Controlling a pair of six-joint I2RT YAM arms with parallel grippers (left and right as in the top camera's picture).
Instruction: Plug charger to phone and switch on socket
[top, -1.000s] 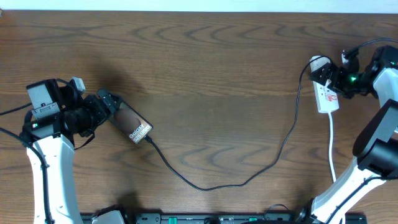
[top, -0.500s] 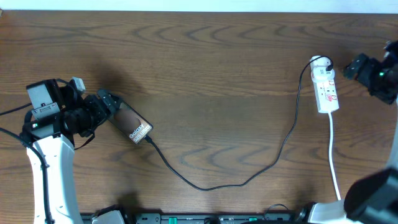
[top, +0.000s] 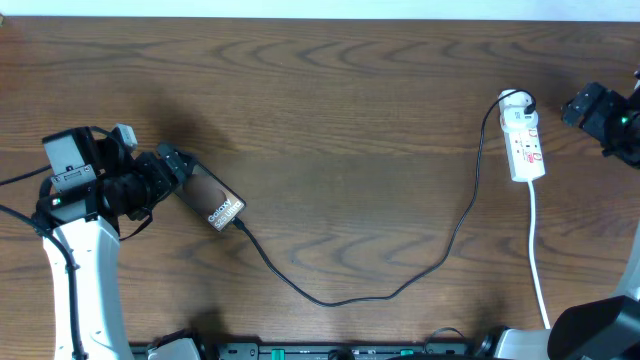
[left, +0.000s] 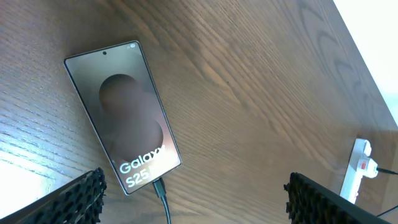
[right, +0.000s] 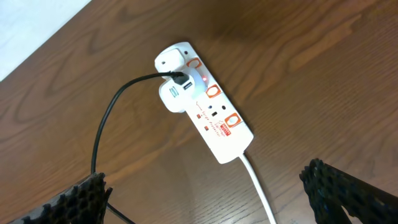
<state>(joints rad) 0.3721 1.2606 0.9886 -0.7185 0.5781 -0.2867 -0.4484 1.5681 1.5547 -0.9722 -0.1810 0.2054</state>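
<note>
The phone (left: 124, 134) lies flat on the wood table, screen up with white Galaxy lettering. The charger's black plug tip (left: 160, 186) sits in its bottom edge. The charger cable (top: 330, 298) curves across the table to a white adapter (right: 177, 93) plugged into the socket (right: 211, 115), a white strip with red marks. A red spot beside the adapter looks lit. My left gripper (left: 199, 205) hovers open above the phone, holding nothing. My right gripper (right: 208, 199) hangs open and empty above and to the right of the socket (top: 525, 145).
The socket's white cord (top: 538, 255) runs toward the front edge. The table's back edge meets a pale wall (right: 37, 25). In the overhead view the left arm (top: 85, 190) is at the left and the right gripper (top: 588, 105) at the far right edge.
My right gripper has pulled away from the socket, moving right and up toward the frame's edge. The left arm, phone and cable have not moved.
</note>
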